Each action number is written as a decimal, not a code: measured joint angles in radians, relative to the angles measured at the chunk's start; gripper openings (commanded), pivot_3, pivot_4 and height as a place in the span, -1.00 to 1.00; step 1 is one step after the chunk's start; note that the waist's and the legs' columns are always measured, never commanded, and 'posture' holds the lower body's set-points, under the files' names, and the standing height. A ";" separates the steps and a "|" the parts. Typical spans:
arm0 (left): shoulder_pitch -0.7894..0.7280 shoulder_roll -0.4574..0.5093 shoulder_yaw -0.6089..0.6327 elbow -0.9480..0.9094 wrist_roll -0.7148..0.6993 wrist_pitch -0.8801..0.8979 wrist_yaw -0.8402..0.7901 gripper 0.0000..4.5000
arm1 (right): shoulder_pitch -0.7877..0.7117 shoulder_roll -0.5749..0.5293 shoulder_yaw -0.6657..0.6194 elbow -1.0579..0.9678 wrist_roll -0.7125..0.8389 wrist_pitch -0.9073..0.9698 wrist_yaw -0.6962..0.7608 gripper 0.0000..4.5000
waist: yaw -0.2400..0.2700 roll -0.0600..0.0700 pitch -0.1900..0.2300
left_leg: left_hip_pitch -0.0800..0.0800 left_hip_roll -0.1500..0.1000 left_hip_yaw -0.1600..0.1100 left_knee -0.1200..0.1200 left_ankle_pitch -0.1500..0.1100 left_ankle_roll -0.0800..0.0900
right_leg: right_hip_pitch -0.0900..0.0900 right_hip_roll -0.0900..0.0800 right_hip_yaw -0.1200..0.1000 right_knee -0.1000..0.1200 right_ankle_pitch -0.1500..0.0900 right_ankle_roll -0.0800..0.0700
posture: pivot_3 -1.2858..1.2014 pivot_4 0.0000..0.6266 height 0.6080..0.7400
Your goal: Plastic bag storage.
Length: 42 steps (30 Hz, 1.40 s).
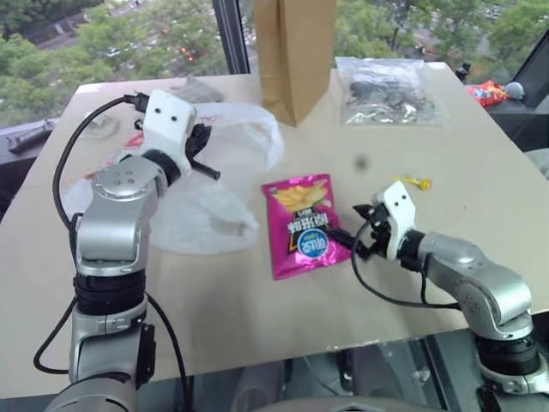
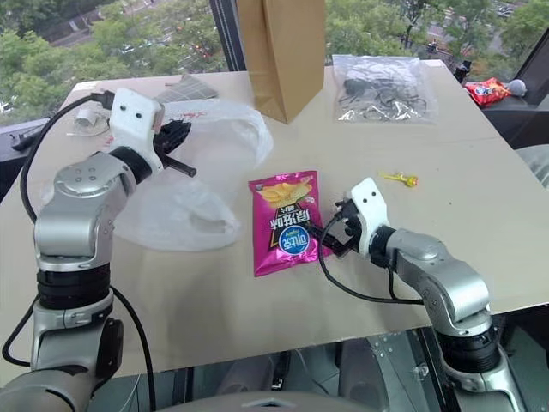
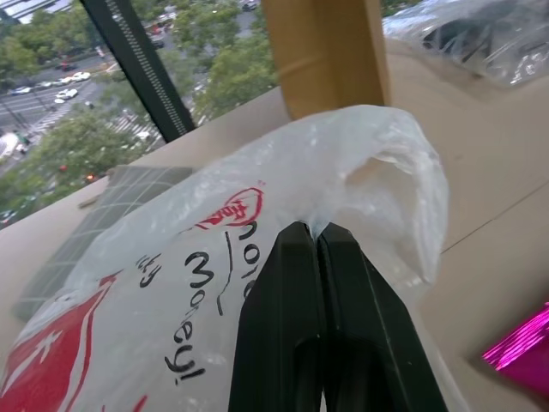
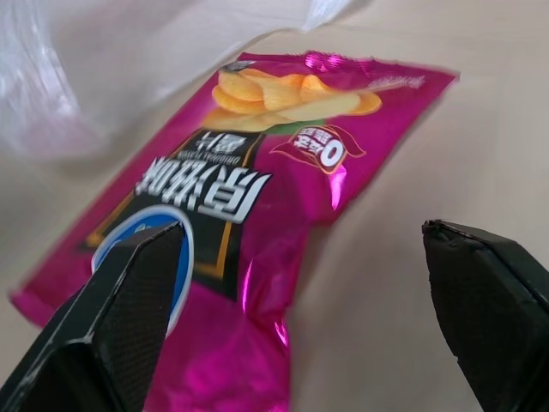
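- From the head views: the plastic bag (image 1: 210,184) lies crumpled on the table (image 1: 257,318), at about nine o'clock from the pink snack packet (image 1: 302,225). The left gripper (image 1: 206,154) is raised above the table with its jaws pressed together on a fold of the bag, so part of the film hangs lifted from it. The right gripper (image 1: 356,240) sits low at the packet's three o'clock edge, jaws spread wide and holding nothing.
- Also in these views: a brown paper bag (image 1: 294,56) stands at twelve o'clock, with a clear pouch of cables (image 1: 390,90) at about one o'clock.
- Left wrist view: this shows what the head views cannot, the film gathered right at the shut fingertips (image 3: 296,249), and the red print on the bag.
- Right wrist view: both open fingers (image 4: 129,300) bracket the packet without touching it, and a corner of the bag shows beyond it.
- My reading: the step in hand is holding the bag up for bagging the snack. Next the free gripper probably needs to close on the packet's edge so it can be carried to the bag.
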 measured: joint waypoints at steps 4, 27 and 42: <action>-0.004 0.000 -0.019 0.000 -0.010 0.005 -0.001 -1.00 | -0.061 0.065 0.001 0.111 0.034 0.061 -0.012 0.89 | 0.000 0.000 0.000 | 0.000 0.000 0.000 0.000 0.000 0.000 | 0.000 0.000 0.000 0.000 0.000 0.000 | 0.03 -0.52 1.00; 0.029 0.157 0.036 0.008 -0.292 0.052 -0.309 -1.00 | -0.040 -0.118 -0.071 -0.049 0.273 0.015 0.185 -0.99 | -0.001 0.000 0.000 | 0.000 0.000 0.000 0.000 0.000 0.000 | 0.000 0.000 0.000 0.000 0.000 0.000 | 0.03 -0.52 1.00; -0.013 0.196 0.033 -0.013 -0.462 0.161 -0.354 -1.00 | -0.299 0.064 0.125 0.331 0.168 -0.047 0.194 -0.99 | -0.003 0.001 0.001 | -0.001 0.000 0.000 -0.001 0.000 0.000 | -0.001 0.000 0.000 -0.001 0.000 0.000 | 0.03 -0.52 1.00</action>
